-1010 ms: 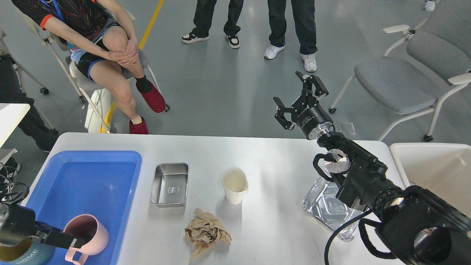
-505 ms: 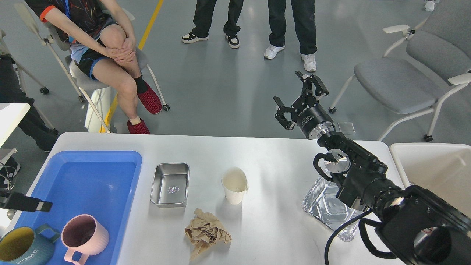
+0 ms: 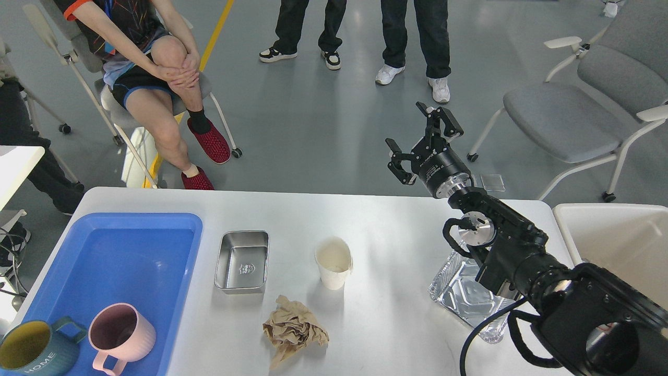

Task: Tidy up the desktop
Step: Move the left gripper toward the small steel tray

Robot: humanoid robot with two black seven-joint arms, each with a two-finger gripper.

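Observation:
The white desktop [image 3: 396, 230] fills the lower half of the head view. On it lie a steel tray [image 3: 242, 261], a white paper cup [image 3: 334, 262], a crumpled brown paper [image 3: 294, 331] and a foil container [image 3: 464, 296] partly under my right arm. A pink mug [image 3: 121, 335] and a teal mug [image 3: 32, 352] stand in the blue tray [image 3: 120, 261] at the left. My right gripper [image 3: 420, 137] is open and empty, raised beyond the desktop's far edge. My left gripper is out of view.
An off-white bin [image 3: 616, 240] stands at the right end of the desktop. A seated person [image 3: 151, 78] and two standing people [image 3: 365, 31] are beyond the far edge, with a grey chair [image 3: 579, 109] at the right.
My left gripper let go of the pink mug in the blue tray and drew back out of view to the left. The right arm has hardly moved.

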